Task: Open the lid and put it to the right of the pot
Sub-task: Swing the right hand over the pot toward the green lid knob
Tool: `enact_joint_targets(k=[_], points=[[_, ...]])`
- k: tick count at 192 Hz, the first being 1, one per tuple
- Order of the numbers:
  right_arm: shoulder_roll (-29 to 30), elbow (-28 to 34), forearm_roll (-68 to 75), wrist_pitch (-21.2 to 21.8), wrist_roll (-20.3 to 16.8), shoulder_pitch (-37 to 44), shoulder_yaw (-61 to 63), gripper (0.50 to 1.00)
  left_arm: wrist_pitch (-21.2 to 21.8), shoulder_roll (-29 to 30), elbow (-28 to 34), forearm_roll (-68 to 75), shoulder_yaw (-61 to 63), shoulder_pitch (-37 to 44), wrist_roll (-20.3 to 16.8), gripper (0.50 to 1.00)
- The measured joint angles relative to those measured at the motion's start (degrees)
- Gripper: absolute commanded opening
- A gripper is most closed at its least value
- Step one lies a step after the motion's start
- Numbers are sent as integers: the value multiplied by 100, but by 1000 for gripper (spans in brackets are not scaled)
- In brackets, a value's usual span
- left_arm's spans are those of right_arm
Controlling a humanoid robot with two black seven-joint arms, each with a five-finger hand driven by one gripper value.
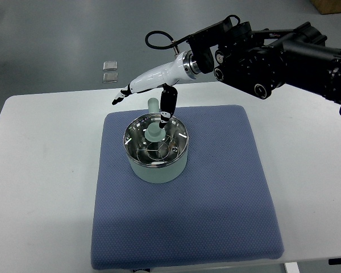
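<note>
A pale green pot [159, 169] stands on the blue mat [216, 199], toward its far left part. Its glass lid [142, 142] sits on it, with a pale green knob [154, 132] at the middle. The pot's handle [153, 104] points away from me. My right hand [143, 107], white with black fingertips, hovers just beyond and above the knob. Its long fingers [120, 98] stretch out to the left, and the thumb [167, 108] hangs down close to the knob's right side. The hand is open and holds nothing.
The mat lies on a white table [40, 170]. Bare mat stretches to the right of the pot and in front of it. The black right arm [284, 54] crosses the upper right. Two small square plates [109, 71] lie on the grey floor beyond the table.
</note>
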Motion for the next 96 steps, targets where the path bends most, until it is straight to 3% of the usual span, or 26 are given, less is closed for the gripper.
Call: enact_joint_targets(k=[96], points=[[1,-191,9,-65,0,11,68,971,2,0,35,0,8,-1,3,1000]])
